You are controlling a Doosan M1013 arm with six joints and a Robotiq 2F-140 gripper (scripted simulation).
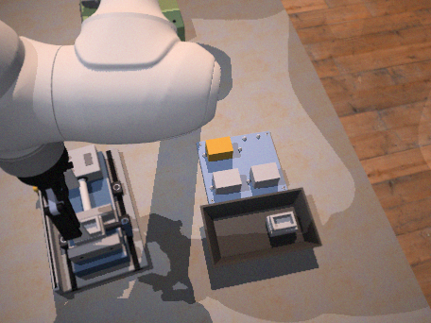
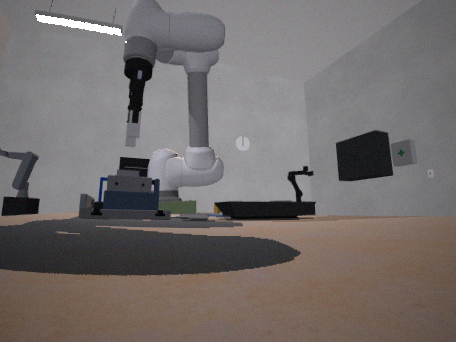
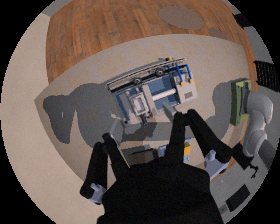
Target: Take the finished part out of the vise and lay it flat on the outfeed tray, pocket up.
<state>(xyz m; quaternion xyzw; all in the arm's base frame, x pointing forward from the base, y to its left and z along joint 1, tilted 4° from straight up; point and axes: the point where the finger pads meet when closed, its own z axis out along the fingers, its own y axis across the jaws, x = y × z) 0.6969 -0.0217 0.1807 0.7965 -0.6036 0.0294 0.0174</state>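
The vise (image 1: 92,218) stands at the front left of the mat. A grey part with a pocket (image 1: 92,224) sits between its jaws. My gripper (image 1: 66,218) hangs well above the vise, as the side view shows (image 2: 131,138), with the vise (image 2: 127,193) below it. In the wrist view my fingers stand apart with nothing between them, and the vise (image 3: 156,91) lies far below. The dark outfeed tray (image 1: 260,229) is to the right; a grey pocketed part (image 1: 282,223) lies on its floor.
A blue plate (image 1: 242,165) behind the tray carries an orange block (image 1: 219,148) and two grey blocks (image 1: 227,180). My arm's green base (image 1: 165,6) is at the back. The wooden floor begins at the right of the mat.
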